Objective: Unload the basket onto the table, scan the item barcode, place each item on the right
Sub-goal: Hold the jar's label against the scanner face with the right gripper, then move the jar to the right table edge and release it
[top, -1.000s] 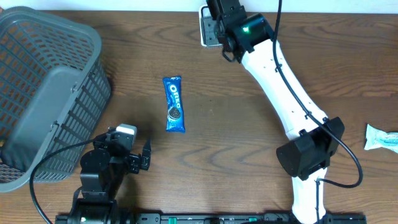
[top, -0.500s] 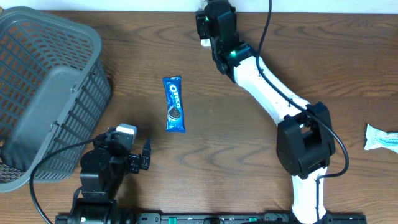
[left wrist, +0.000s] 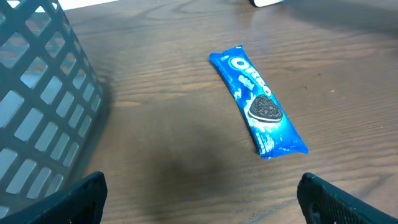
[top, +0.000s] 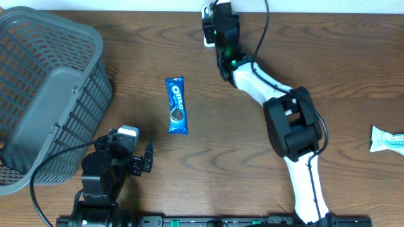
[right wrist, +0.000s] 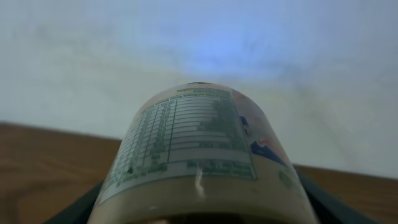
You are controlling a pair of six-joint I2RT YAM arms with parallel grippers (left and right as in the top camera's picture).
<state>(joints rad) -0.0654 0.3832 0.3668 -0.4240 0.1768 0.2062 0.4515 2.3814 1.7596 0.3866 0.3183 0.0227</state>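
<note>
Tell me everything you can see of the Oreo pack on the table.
The Oreo pack is a slim blue glossy wrapper, seemingly plastic film, with white Oreo lettering and a cookie picture, crimped at both ends, apparently unopened. It lies flat, print up, on the wooden table, its long axis running front to back, right of the basket and apart from it. Nothing but the table touches it.

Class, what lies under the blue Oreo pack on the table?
Only the wooden table shows around the Oreo pack, which lies flat on it. The pack's underside and the spot beneath it are covered.
</note>
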